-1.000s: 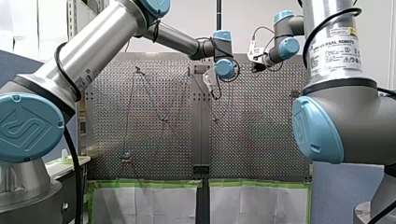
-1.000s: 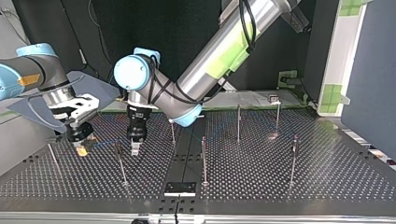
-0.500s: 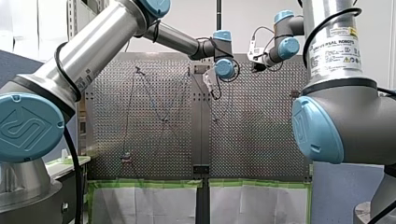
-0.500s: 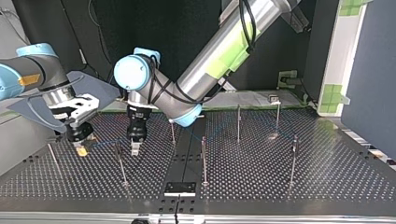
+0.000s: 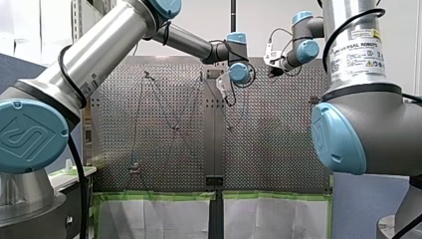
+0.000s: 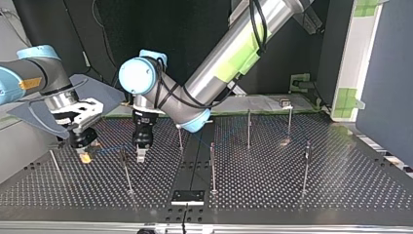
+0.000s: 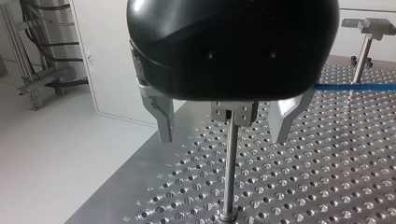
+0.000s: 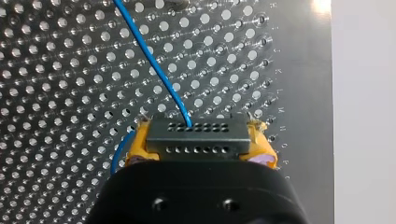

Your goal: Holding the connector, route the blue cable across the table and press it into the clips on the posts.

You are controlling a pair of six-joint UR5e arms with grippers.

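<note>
Connector (image 8: 197, 136) sits nearest you, clamped between the yellow pads (image 8: 135, 147) of your right gripper (image 8: 198, 148). The blue cable (image 8: 154, 65) leaves it and runs away over the perforated table (image 8: 56, 93).

Across the last 1 second nothing visible has moved. Both arms keep the same pose in the front and top views, so I judge this a pause, with no further clip filled in that time.

Further out, your left gripper (image 7: 223, 137) points down at the table with its 2 metal fingers (image 7: 164, 121) spread wide and empty. A post (image 7: 229, 177) rises in line with the gap between them, its clip (image 7: 233, 113) just under the palm. The cable passes beyond that gripper, outside the fingers and not in this clip.

In the top view your left arm reaches past the middle, so its gripper hangs near the right one, low over the table. Farthest off, the other posts (image 6: 248, 129) stand well apart.
</note>
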